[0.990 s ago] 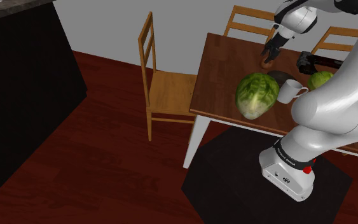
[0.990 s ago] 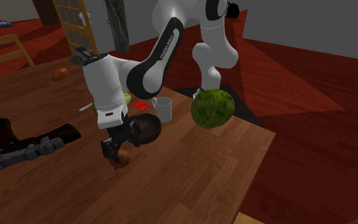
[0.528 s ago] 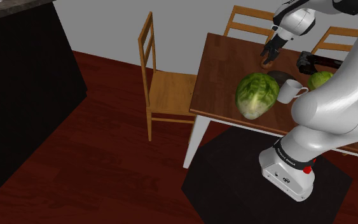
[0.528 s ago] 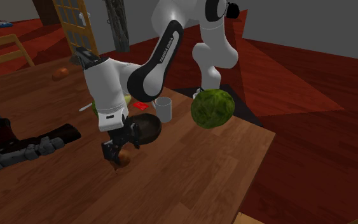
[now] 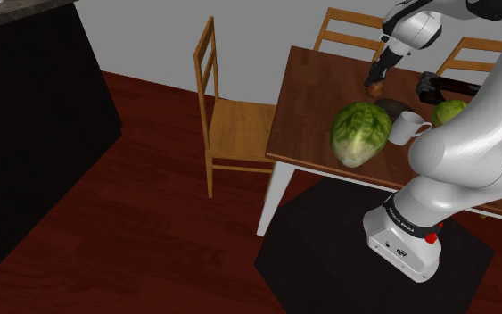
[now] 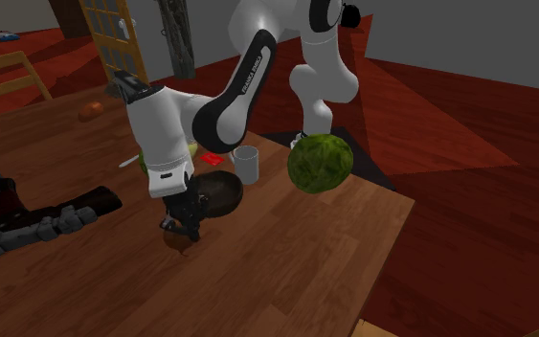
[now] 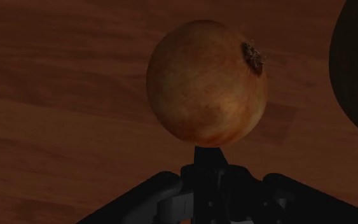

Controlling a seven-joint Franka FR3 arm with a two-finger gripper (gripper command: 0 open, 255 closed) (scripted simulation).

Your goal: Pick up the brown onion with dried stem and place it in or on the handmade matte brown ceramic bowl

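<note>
Bench (image 5: 311, 98) is carrying everything here, a brown wooden top with chairs standing round it. White arm (image 5: 472, 134) is reaching across it from the stand. A big leafy green head (image 5: 360, 134) is sitting near the edge closest to the stand. Beyond it the dark brown bowl (image 6: 224, 191) is sitting upright, with a white mug (image 5: 407, 128) right beside it.

The brown onion (image 7: 206, 83) is lying on the bare wood just beside the bowl, apart from its rim, with the dried stem (image 7: 254, 56) pointing off to one side. The pincer (image 6: 182, 228) is hanging right over it, pointing down.

Here's what's bugging me. In the wrist view the two black fingers (image 7: 207, 162) are meeting in one dark column just short of the onion instead of hugging its sides. So the pincer is looking clenched on nothing, and the onion is looking like it isn't being held.

If the arm goes up now, I'm guessing it's leaving the onion behind. It's also round and smooth, so closed tips pressing down on it could send it rolling, maybe off against the bowl. I'd say it needs opening up and coming lower, so it's straddling the widest part. After that the hop is short, but a low carry could clip the rim and shove the bowl into the mug.
</note>
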